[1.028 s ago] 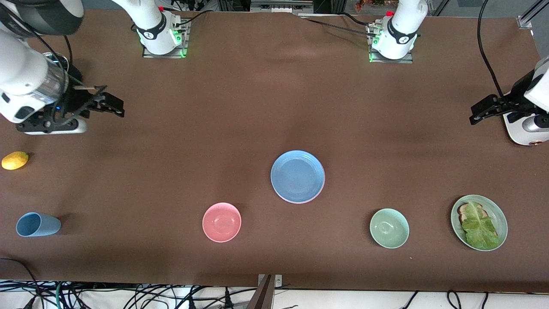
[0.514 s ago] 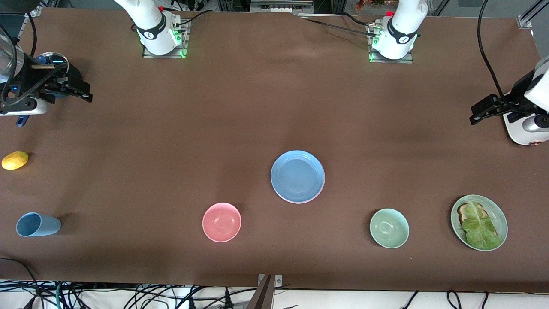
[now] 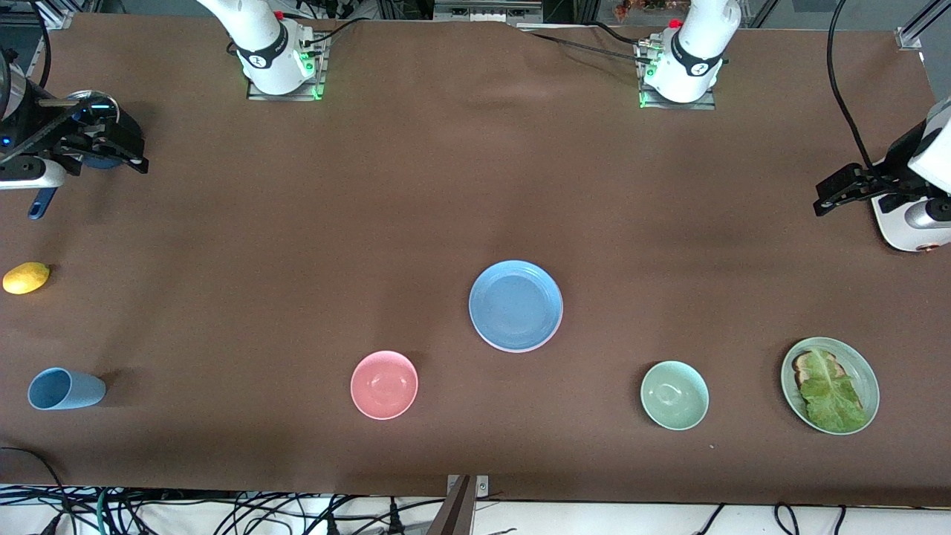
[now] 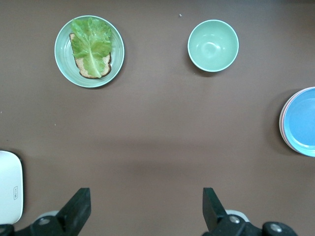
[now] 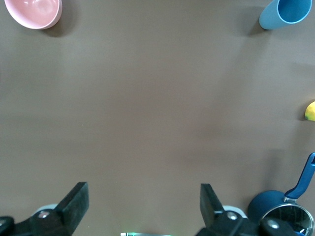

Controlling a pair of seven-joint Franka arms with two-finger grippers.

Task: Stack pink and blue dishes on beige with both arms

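Observation:
The blue plate (image 3: pixel 515 303) lies at the table's middle, on top of a stack; it also shows in the left wrist view (image 4: pixel 302 120). A thin pink rim (image 4: pixel 282 123) peeks out from under it. The beige plate is hidden. My left gripper (image 3: pixel 828 197) hangs open over bare cloth at the left arm's end of the table, its jaws wide apart (image 4: pixel 146 211). My right gripper (image 3: pixel 126 148) is open and holds nothing (image 5: pixel 145 206), up over a saucepan at the right arm's end.
A pink bowl (image 3: pixel 384 384) and a green bowl (image 3: pixel 674 394) sit nearer the camera than the stack. A green plate with lettuce (image 3: pixel 830 384) is beside the green bowl. A blue cup (image 3: pixel 63 388), a lemon (image 3: pixel 26 277) and a blue saucepan (image 5: pixel 280 211) lie at the right arm's end.
The right arm has pulled back toward its end of the table and now hangs over the saucepan. The left arm and the dishes have not moved.

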